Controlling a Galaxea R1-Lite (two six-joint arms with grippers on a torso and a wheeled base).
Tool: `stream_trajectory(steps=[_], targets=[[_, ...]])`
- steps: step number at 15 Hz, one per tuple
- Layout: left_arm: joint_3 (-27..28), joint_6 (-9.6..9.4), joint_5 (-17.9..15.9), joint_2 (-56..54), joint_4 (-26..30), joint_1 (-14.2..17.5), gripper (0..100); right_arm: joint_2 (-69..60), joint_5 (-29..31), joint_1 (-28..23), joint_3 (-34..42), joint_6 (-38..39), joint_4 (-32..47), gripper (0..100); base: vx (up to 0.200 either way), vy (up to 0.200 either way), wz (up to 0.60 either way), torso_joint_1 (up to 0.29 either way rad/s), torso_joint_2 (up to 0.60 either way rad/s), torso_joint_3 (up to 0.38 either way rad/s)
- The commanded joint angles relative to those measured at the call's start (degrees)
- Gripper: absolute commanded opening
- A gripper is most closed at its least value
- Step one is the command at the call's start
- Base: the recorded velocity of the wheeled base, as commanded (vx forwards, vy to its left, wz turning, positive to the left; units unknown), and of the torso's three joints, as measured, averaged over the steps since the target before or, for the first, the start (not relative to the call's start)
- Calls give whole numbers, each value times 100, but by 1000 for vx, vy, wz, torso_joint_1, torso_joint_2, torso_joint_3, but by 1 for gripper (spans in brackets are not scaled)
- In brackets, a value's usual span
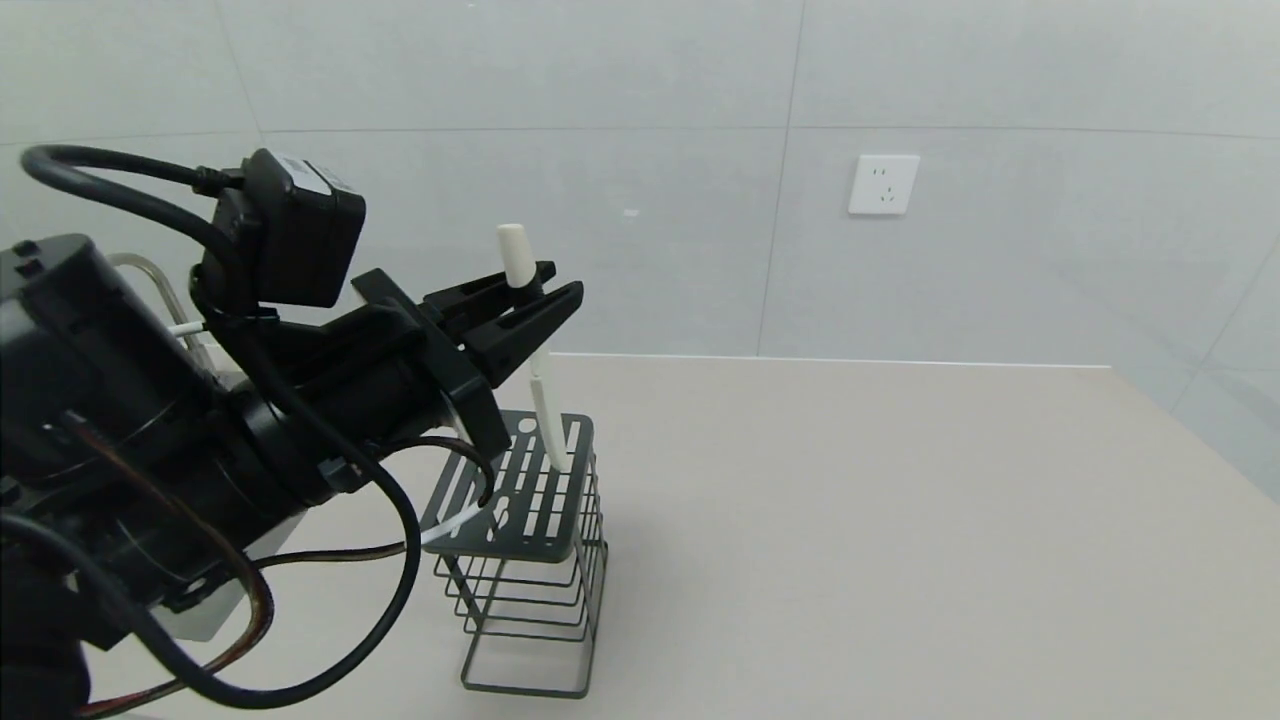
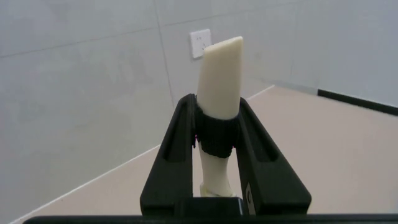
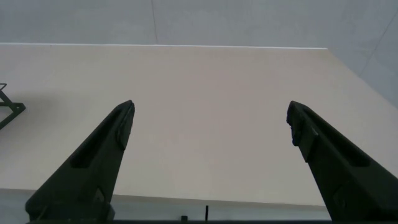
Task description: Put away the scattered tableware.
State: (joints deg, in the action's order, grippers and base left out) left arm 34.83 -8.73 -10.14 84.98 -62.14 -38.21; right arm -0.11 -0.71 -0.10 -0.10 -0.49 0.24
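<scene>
While the white utensil [image 1: 545, 410] stands nearly upright with its lower tip at one of the slots in the rack's top plate, the step in hand is judged to be insertion: one piece of tableware is being stowed in the dark wire rack [image 1: 520, 548]. The head view does not settle whether the tip has entered the slot or only touches the plate. The utensil's upper end rises above the fingers and leans slightly away from the rack's far edge.

The left gripper [image 1: 540, 290] grips the utensil on its upper part, with both fingers pressed against the shaft. In the left wrist view the dark pads [image 2: 214, 134] wrap the pale handle [image 2: 221, 68] on both sides, with no gap visible. The left arm reaches in from the robot's left at a raised, roughly level attitude, with the wrist over the near side of the rack.

The next move calls for:
- holding the shaft in line with the slot, so the tip does not catch on the plate
- lowering straight down until the rack carries the utensil
- spreading the fingers only after that, then lifting clear without tipping the light rack

The rack stands on the beige table [image 1: 850, 520], near its left part. The right gripper [image 3: 210, 109] hangs above bare tabletop [image 3: 205, 74], fingers wide apart and holding nothing
</scene>
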Motion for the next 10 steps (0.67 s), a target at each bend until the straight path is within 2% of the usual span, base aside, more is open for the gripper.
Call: stream_trajectory(steps=[1, 8, 10], targets=[[6, -24, -58, 177, -9, 32, 0, 11, 0, 1, 1, -4, 2, 100, 0, 0, 0, 0, 0, 0], [252, -59, -67, 537, -150, 32, 0, 11, 0, 1, 1, 5, 2, 100, 0, 0, 0, 0, 0, 0], [261, -68, -67, 537, -176, 164, 0, 11, -8, 1, 1, 5, 2, 100, 0, 0, 0, 0, 0, 0]])
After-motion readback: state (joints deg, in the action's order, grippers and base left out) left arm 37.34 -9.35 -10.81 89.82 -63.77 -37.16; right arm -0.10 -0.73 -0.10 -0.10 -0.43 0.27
